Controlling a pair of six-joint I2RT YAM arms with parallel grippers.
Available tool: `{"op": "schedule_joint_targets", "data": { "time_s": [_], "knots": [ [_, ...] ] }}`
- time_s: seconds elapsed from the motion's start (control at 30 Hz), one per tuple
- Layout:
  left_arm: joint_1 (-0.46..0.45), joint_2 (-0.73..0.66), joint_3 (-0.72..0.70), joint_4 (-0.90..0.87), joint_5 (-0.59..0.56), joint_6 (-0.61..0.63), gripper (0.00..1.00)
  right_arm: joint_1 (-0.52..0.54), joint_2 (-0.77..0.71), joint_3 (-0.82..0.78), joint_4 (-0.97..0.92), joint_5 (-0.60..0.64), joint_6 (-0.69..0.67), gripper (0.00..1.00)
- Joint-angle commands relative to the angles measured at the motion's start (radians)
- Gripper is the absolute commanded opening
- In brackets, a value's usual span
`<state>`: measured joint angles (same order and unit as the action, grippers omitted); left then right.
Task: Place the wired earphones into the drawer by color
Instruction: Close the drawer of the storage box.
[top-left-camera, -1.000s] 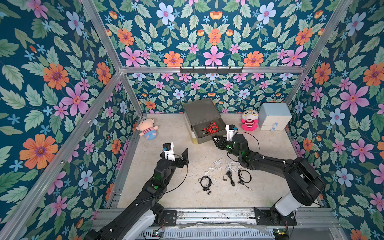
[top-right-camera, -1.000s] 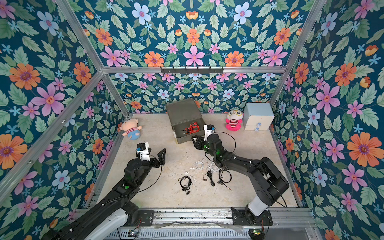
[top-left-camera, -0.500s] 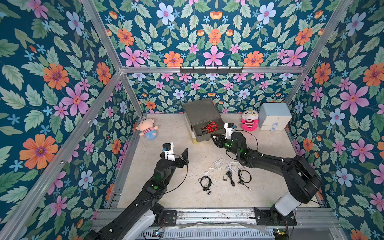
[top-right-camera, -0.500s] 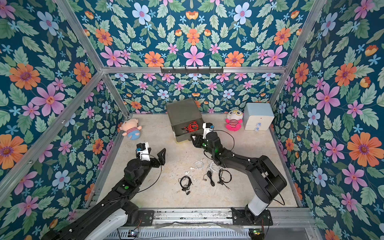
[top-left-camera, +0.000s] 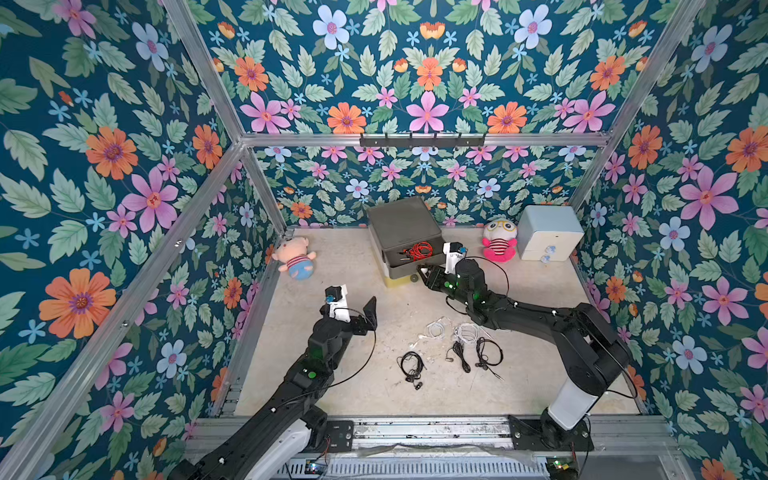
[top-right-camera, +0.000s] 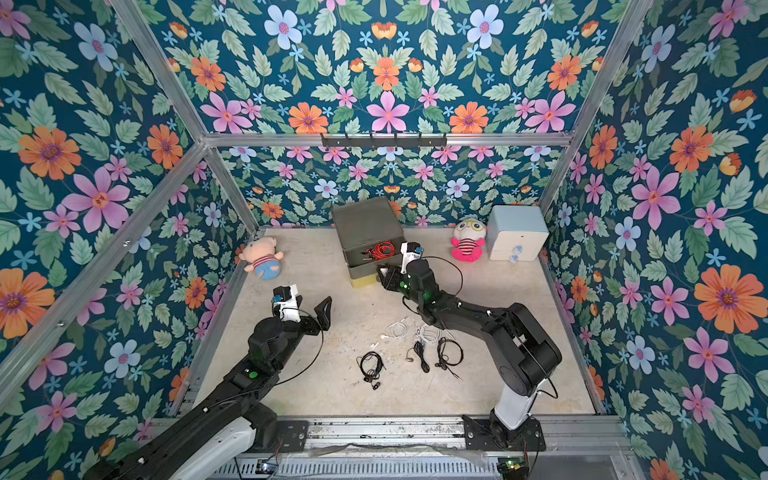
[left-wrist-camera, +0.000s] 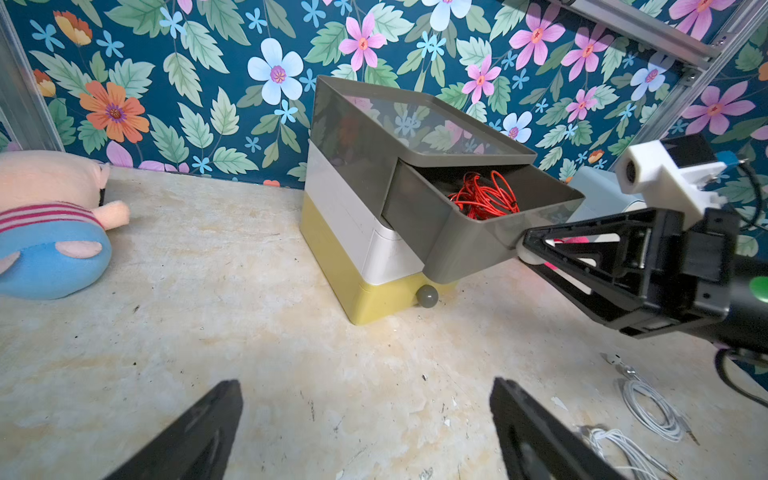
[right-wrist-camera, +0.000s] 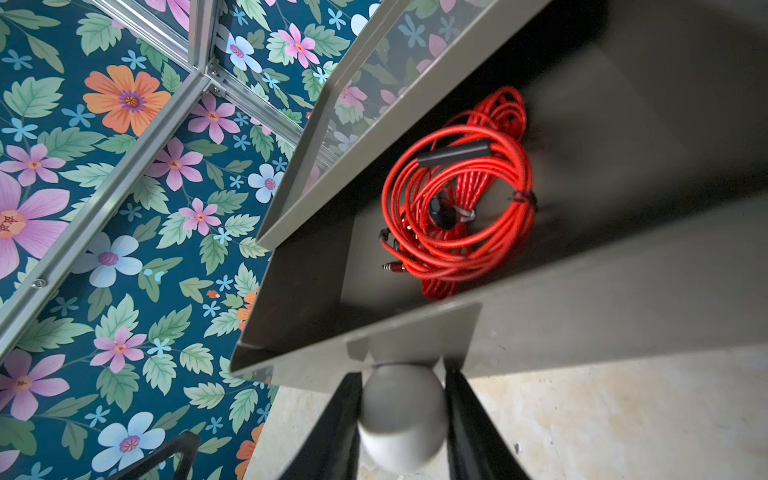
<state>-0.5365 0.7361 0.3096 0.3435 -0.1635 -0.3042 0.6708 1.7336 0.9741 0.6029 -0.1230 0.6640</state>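
The drawer chest (top-left-camera: 403, 226) stands at the back, with dark grey, white and mustard tiers. Its top grey drawer (left-wrist-camera: 465, 245) is pulled partly out and holds red wired earphones (right-wrist-camera: 461, 199), which also show in a top view (top-right-camera: 380, 250). My right gripper (right-wrist-camera: 402, 372) is shut on that drawer's ball knob (right-wrist-camera: 401, 419); it is at the drawer front in both top views (top-left-camera: 424, 274). My left gripper (left-wrist-camera: 365, 386) hangs open and empty over bare floor (top-left-camera: 353, 309). White earphones (top-left-camera: 436, 330) and black earphones (top-left-camera: 411, 365) lie loose on the floor between the arms.
A pig plush (top-left-camera: 295, 259) lies at the back left. A pink striped doll (top-left-camera: 500, 241) and a pale blue-and-white chest (top-left-camera: 548, 239) stand at the back right. Flowered walls close in three sides. The mustard tier's knob (left-wrist-camera: 427, 296) sticks out low.
My right gripper has moved toward the chest with the knob in its grip, and the top drawer has slid partly in. The left arm has stayed still.
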Motion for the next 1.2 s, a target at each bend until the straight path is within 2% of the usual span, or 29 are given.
{"op": "schedule_joint_targets", "data": {
  "time_s": [0.0, 1.17],
  "knots": [
    [0.001, -0.001, 0.005, 0.015, -0.009, 0.011, 0.99, 0.000, 0.012, 0.018, 0.008, 0.015, 0.006, 0.37],
    [0.001, -0.020, -0.003, 0.015, -0.022, 0.016, 0.99, -0.015, 0.187, 0.273, -0.073, 0.059, -0.026, 0.37]
  ]
}}
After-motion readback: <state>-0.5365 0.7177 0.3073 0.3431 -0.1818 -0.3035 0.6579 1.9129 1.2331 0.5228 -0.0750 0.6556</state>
